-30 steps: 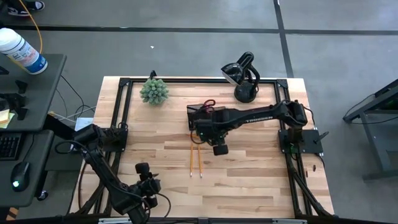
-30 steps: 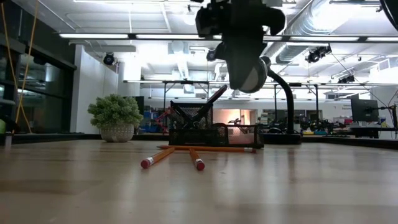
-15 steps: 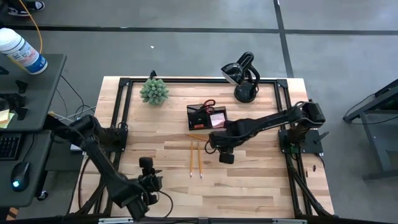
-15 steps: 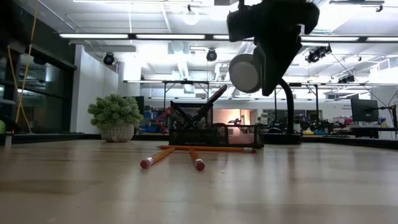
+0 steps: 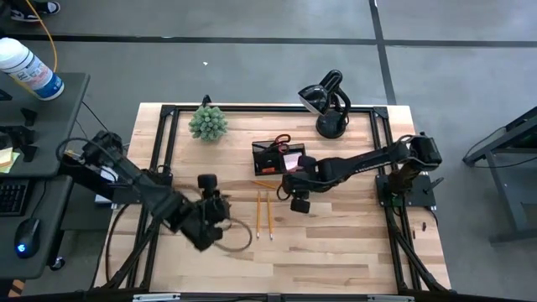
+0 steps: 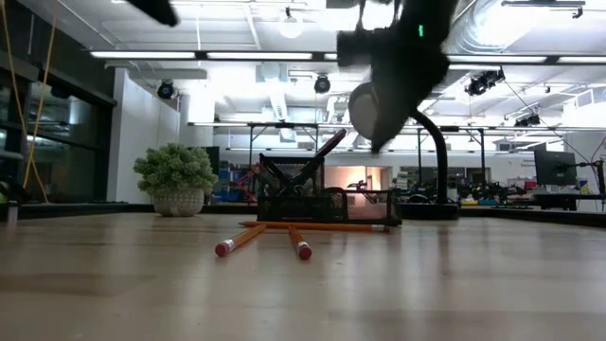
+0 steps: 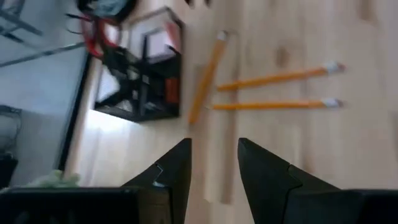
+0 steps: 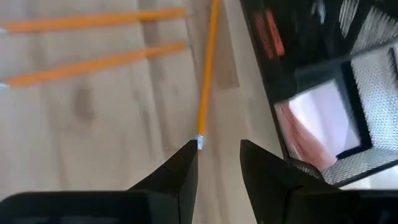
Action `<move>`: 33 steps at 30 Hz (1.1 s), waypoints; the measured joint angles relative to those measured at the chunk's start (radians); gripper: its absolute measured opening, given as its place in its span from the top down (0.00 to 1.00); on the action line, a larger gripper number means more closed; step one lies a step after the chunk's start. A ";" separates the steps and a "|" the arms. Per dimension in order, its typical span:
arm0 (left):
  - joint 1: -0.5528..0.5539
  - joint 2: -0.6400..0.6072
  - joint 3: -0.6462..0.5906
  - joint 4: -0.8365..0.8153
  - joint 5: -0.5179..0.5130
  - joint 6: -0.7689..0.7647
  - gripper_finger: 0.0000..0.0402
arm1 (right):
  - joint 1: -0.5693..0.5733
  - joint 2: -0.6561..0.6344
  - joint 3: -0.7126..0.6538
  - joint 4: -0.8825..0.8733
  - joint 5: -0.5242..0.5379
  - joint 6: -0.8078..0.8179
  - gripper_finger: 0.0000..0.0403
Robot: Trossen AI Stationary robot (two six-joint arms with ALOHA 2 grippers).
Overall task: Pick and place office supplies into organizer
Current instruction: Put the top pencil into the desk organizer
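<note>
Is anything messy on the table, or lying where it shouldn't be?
Yes. Three pencils lie loose on the table instead of in the organizer: two side by side, and a third one slanted right beside the organizer. Both the left gripper and right gripper are open and empty.

A light wooden table (image 5: pixel 336 252) edged by a black metal frame (image 5: pixel 164 134) stands on a grey floor (image 5: pixel 252 75) crossed by dark seam lines, with a side desk (image 5: pixel 42 168) holding a white bottle (image 5: pixel 29 69), a keyboard (image 5: pixel 10 197) and a mouse (image 5: pixel 25 237). Across the tabletop, an open workshop hall lies under long ceiling light strips (image 6: pixel 218 55), exposed ducts (image 6: pixel 492 28) and a white wall (image 6: pixel 142 133), with cluttered benches (image 6: pixel 511 199) at the far end.
</note>
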 joint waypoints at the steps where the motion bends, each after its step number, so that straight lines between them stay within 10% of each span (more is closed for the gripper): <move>1: 0.022 -0.018 -0.008 0.027 0.000 0.023 0.71 | -0.012 -0.001 -0.031 0.021 -0.017 -0.008 0.72; 12: 0.224 -0.357 -0.443 0.704 0.240 0.181 0.89 | -0.025 -0.125 -0.262 0.226 -0.187 -0.105 0.72; 18: 0.279 -0.464 -0.495 0.711 0.241 0.200 0.97 | -0.074 -0.114 -0.216 0.194 -0.366 -0.054 0.72; 33: 0.444 -0.497 -0.532 0.668 0.376 0.522 0.99 | -0.098 -0.020 -0.200 0.234 -0.238 0.032 0.72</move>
